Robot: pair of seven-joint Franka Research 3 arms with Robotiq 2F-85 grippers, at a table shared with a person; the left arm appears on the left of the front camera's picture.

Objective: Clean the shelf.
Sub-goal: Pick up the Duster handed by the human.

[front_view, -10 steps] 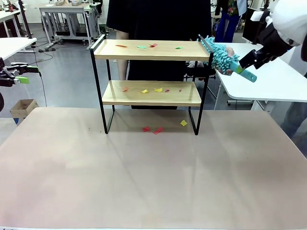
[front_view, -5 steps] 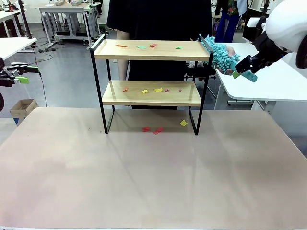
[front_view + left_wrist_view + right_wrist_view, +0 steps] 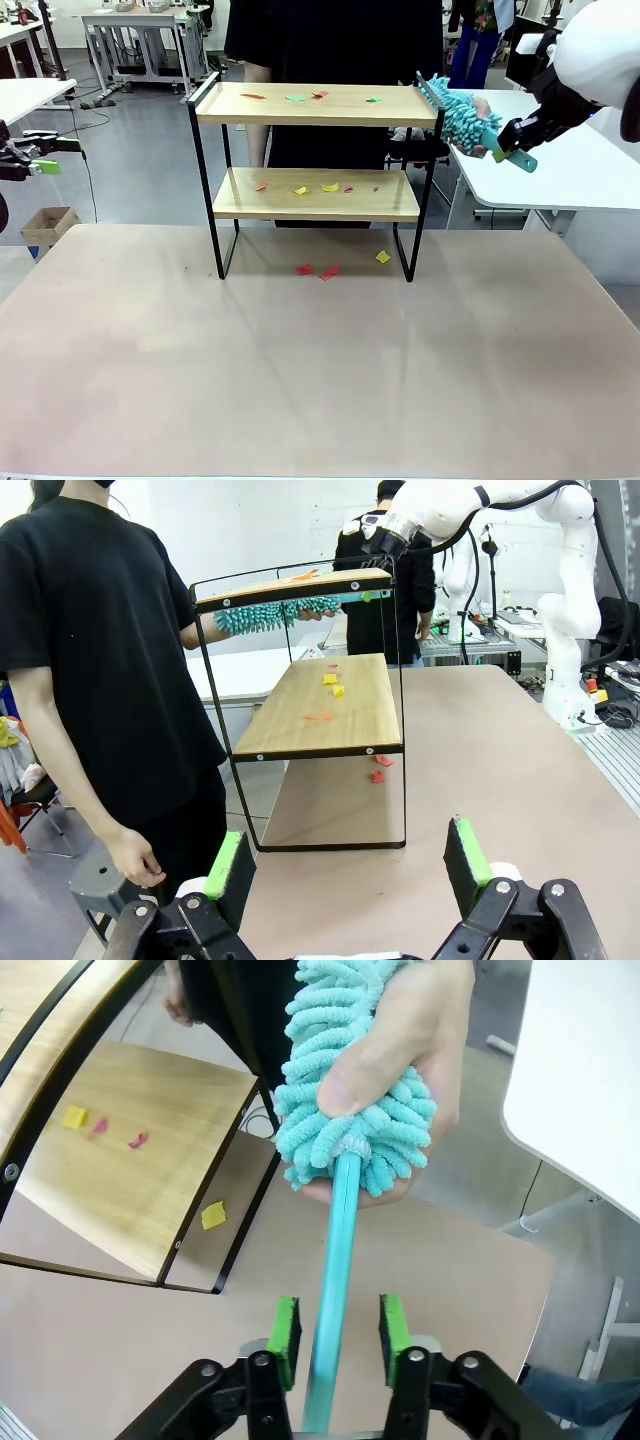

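Right wrist view: shelf point(image 3: 130, 1160) at ten o'clock, paper scraps point(image 3: 75, 1117) on its board; right gripper point(image 3: 335, 1328) partly open astride duster handle point(image 3: 340, 1220), seemingly short of contact; hand point(image 3: 420, 1050) clutching fluffy head at twelve.

shelf point(image 3: 315, 104): matt pale wood, black metal frame | duster point(image 3: 462, 118): fluffy cloth, smooth plastic handle | table point(image 3: 320, 380): matt

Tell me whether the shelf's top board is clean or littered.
Littered: red and green scraps lie on the top board of the shelf.
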